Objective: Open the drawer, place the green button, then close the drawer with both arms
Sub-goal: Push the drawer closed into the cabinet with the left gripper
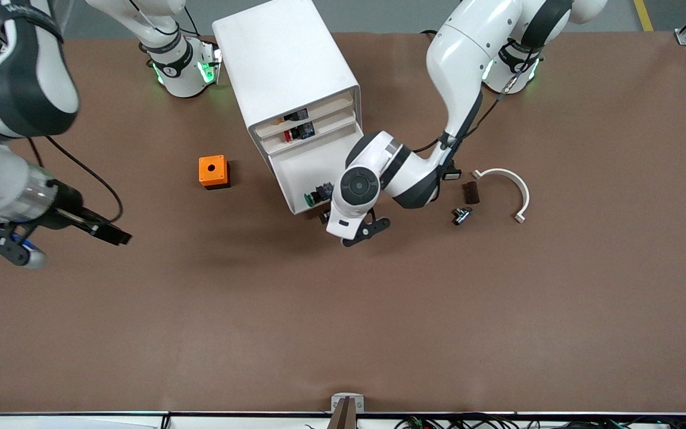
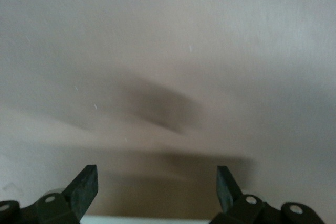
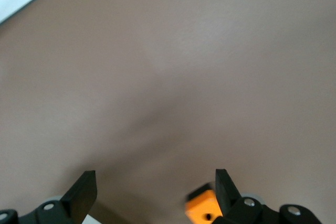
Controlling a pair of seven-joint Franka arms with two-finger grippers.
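The white cabinet (image 1: 283,71) stands between the arms' bases. Its drawer (image 1: 295,179) is pulled out toward the front camera. The button (image 1: 309,198), green-capped with a black-and-blue body, lies in the drawer near its front end. My left gripper (image 1: 349,231) hangs just past the drawer's front end, beside the button. In the left wrist view it (image 2: 156,182) is open, with blurred tabletop between the fingers. My right gripper (image 1: 115,235) hovers over bare table toward the right arm's end. It (image 3: 155,187) is open and holds nothing.
An orange box (image 1: 212,171) (image 3: 202,208) sits beside the cabinet toward the right arm's end. Toward the left arm's end lie a white curved clip (image 1: 513,187), a dark brown block (image 1: 470,192) and a small black pushbutton (image 1: 461,214). Upper drawers show black and red parts (image 1: 298,128).
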